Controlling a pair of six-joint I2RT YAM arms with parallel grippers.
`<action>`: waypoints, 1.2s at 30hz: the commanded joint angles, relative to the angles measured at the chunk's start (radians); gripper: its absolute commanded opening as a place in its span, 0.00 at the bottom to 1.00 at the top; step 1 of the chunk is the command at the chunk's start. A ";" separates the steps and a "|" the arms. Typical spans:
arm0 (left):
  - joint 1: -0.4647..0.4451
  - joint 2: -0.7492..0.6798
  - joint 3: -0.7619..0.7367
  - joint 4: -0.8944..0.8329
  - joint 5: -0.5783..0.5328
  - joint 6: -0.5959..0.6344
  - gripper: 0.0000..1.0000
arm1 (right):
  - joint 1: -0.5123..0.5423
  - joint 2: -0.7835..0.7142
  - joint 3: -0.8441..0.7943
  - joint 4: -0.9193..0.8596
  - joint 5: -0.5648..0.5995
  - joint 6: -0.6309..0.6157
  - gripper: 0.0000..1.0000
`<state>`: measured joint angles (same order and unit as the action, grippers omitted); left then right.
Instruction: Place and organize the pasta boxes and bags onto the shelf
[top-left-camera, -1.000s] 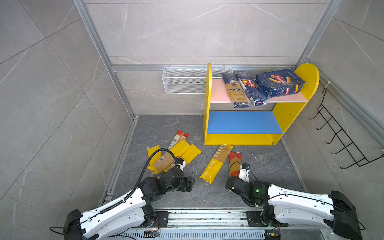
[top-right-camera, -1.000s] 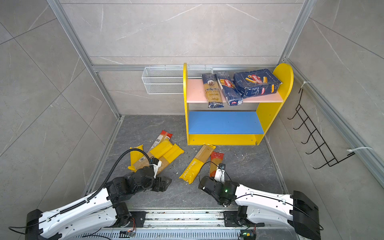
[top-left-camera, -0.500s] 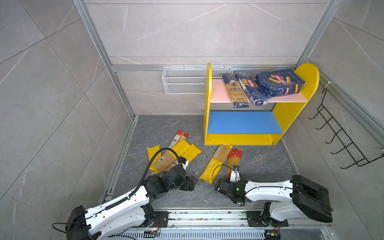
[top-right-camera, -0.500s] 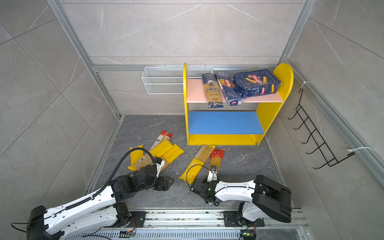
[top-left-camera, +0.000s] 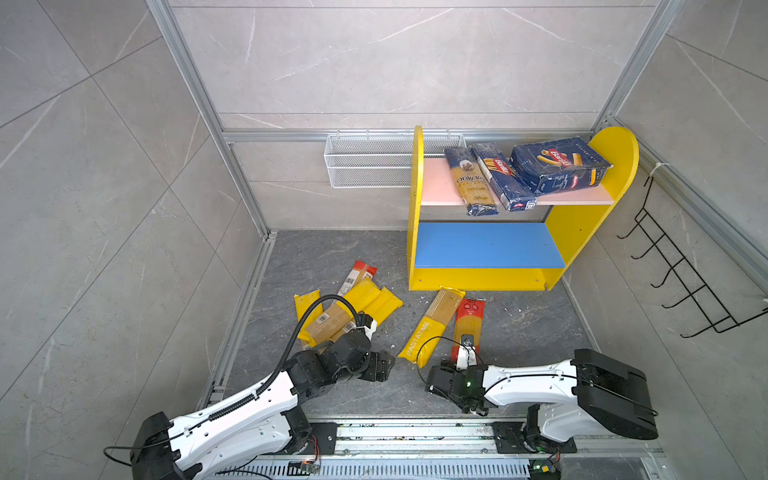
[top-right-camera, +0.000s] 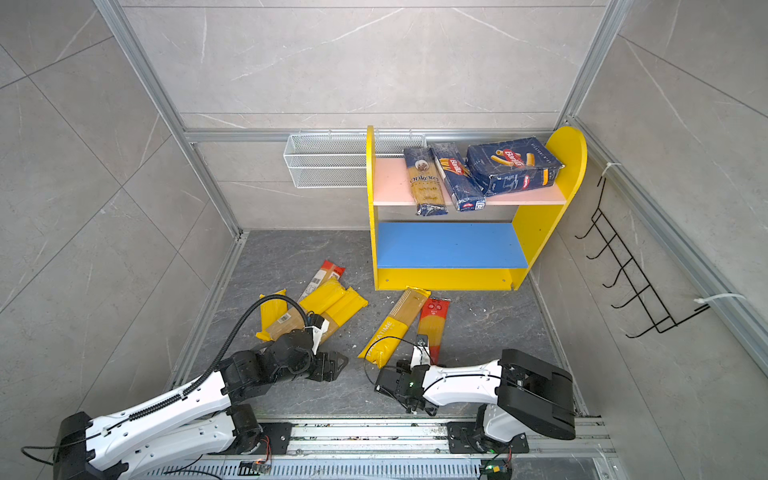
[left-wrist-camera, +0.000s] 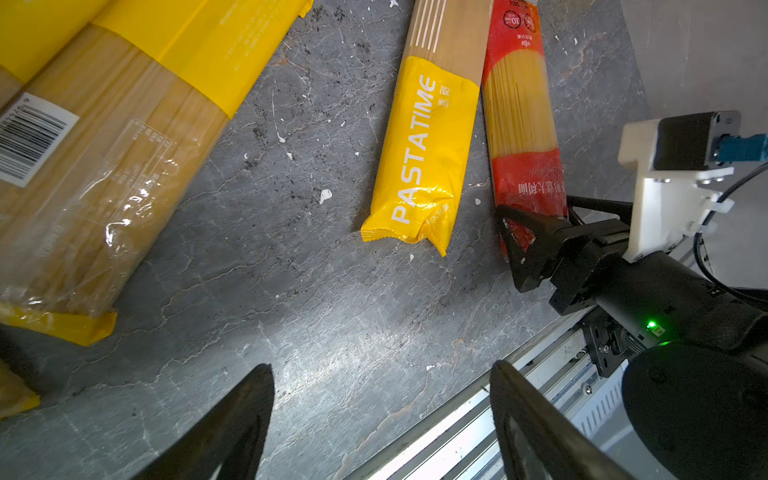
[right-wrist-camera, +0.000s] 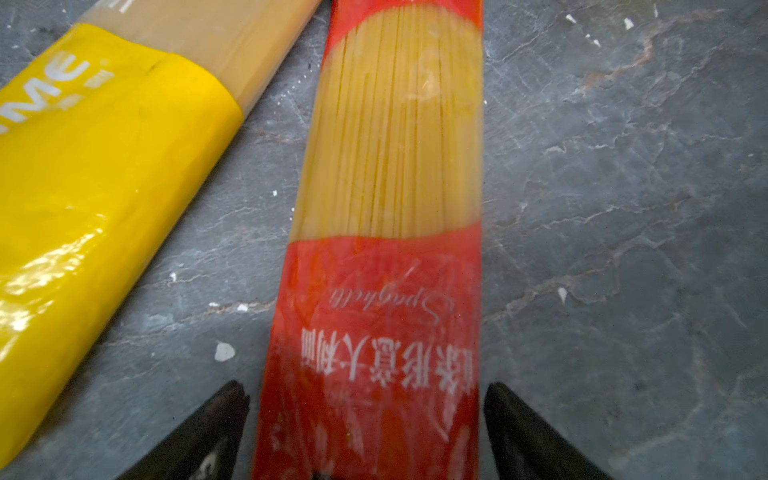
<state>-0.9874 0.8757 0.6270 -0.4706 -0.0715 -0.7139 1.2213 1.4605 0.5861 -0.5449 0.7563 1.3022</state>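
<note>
**A:** Item one, right gripper (right-wrist-camera: 365, 388)?

**B:** Jaws wide apart; a second ago they were together. They stand either side of the red bag's (right-wrist-camera: 395, 166) near end, clamped on nothing. The bag lies flat on the floor (right-wrist-camera: 623, 208).

**A:** Beside it?

**B:** PASTATIME bag (right-wrist-camera: 104, 145), alongside the red one and closing on it further out. Also on the floor.

**A:** Left gripper (left-wrist-camera: 380, 374)?

**B:** Jaws apart, empty, over bare floor. Little altered. Yellow bags (top-left-camera: 353, 307) are piled just ahead of it, with a second red-ended bag (top-left-camera: 359, 274) at the pile's far side.

**A:** Further out?

**B:** Shelf (top-left-camera: 615, 166), well beyond both grippers. Pink board (top-left-camera: 434, 183): ankara bag (top-left-camera: 471, 183), narrow box (top-left-camera: 503, 176), wide box (top-left-camera: 557, 166). Blue board (top-left-camera: 486, 245): nothing on it.

**A:** Meaning for the count?

**B:** Three stocked, floor bags all outstanding. My reading is that the red bag is not held, so the jaws must close on it before it can travel. The blue board looks the likeliest slot.
</note>
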 joint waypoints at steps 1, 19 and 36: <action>0.006 -0.003 0.046 -0.006 0.010 0.018 0.83 | 0.004 -0.010 -0.004 -0.038 0.070 0.039 0.99; 0.006 -0.020 0.050 -0.046 -0.014 0.001 0.83 | -0.081 0.320 -0.102 0.357 -0.052 0.023 0.98; 0.006 -0.046 0.033 -0.040 -0.008 -0.012 0.83 | -0.041 0.365 -0.210 0.468 -0.161 0.113 0.28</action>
<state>-0.9874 0.8574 0.6380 -0.5014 -0.0761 -0.7147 1.1809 1.7706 0.4877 -0.0486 1.1225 1.4273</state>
